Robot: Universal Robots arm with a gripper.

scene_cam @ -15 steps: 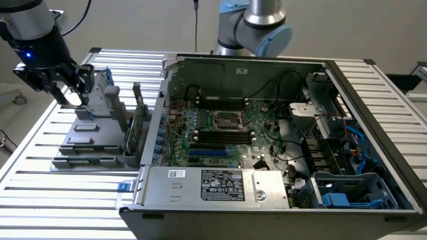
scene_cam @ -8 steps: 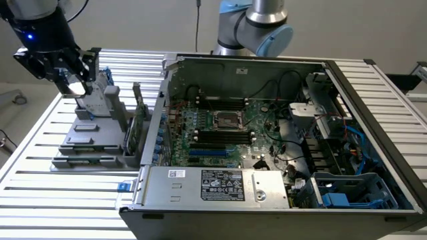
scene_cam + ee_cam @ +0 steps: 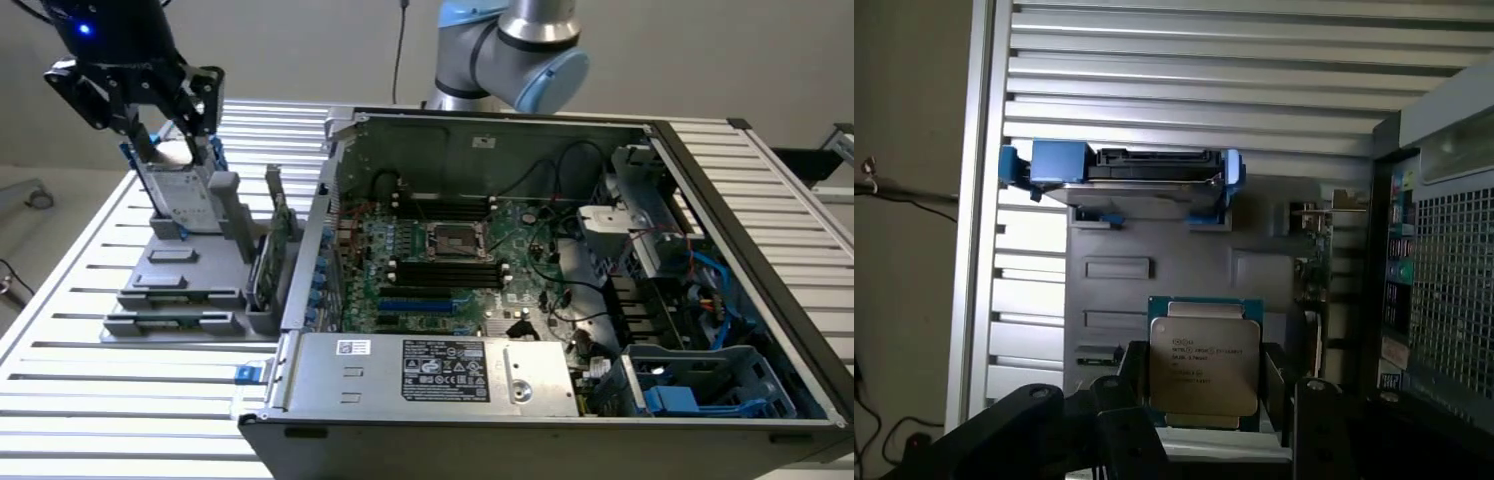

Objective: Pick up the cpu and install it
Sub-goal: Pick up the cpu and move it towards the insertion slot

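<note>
the gripper [image 3: 167,138] hangs above the gray holder [image 3: 174,290], over the end where a hard drive [image 3: 180,195] stands upright in its blue-edged frame. it is clenched on the cpu [image 3: 1204,365]. in the wrist view the dark fingers [image 3: 1132,385] press against two opposite sides of the chip and carry it clear of the holder's surface.

the cpu is a small, flat square. its top is a pale silvery metal plate with rounded corners and a few lines of fine dark print that are too small to read. a thin green edge shows around the plate, most clearly along one side and at the corners. it lies level between the fingers with the metal face toward the wrist camera. the holder's gray deck with its shallow rectangular slots is beneath it, and the hard drive is a little way off, not touching it.

a green card [image 3: 274,235] also stands on edge in the holder, on the side facing the open computer case [image 3: 747,230]. the case sits just beside the holder, to the exterior view's right of it, and both rest on a slatted metal table [image 3: 80,400]. inside the case a green board [image 3: 514,225] carries a dark square socket [image 3: 454,238] with a metal frame, well apart from the holder and from the chip. the robot arm [image 3: 514,45] rises behind the case.
</note>
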